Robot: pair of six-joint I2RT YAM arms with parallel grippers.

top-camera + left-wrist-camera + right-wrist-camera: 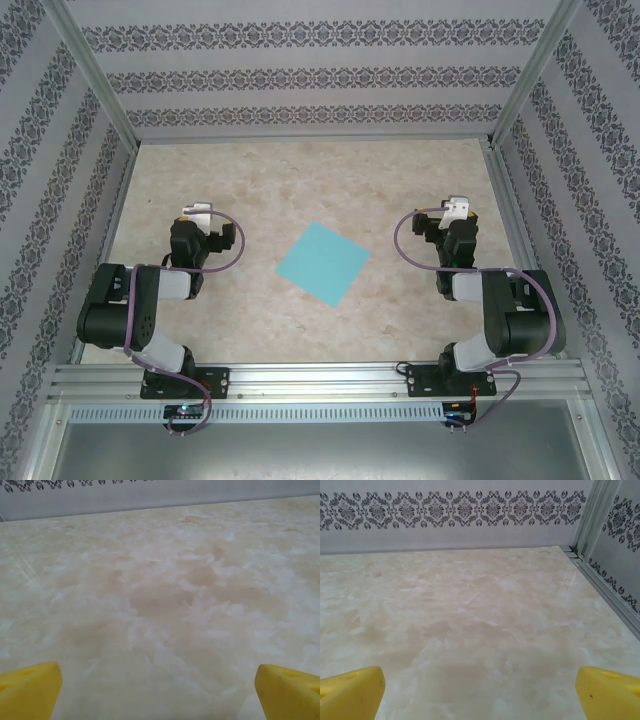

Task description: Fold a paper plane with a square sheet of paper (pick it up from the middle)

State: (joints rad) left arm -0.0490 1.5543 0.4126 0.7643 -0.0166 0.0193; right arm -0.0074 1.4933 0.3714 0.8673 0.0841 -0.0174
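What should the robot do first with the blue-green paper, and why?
Probably swing the open right tool inward, above the middle of the flat turquoise square sheet of paper. It lies unfolded and untouched on the beige marbled table between the arms, and both the left and the open right tool sit off to its sides.

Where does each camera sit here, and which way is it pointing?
Top: above and behind the robot, looking down on the table, the paper, left arm and right arm.
Left wrist: low on the left arm, facing the back wall; left tool open, yellow fingers at the bottom corners.
Right wrist: likewise, facing the back wall and right corner post; right tool open.
Shared: both wrist views show table and wall.
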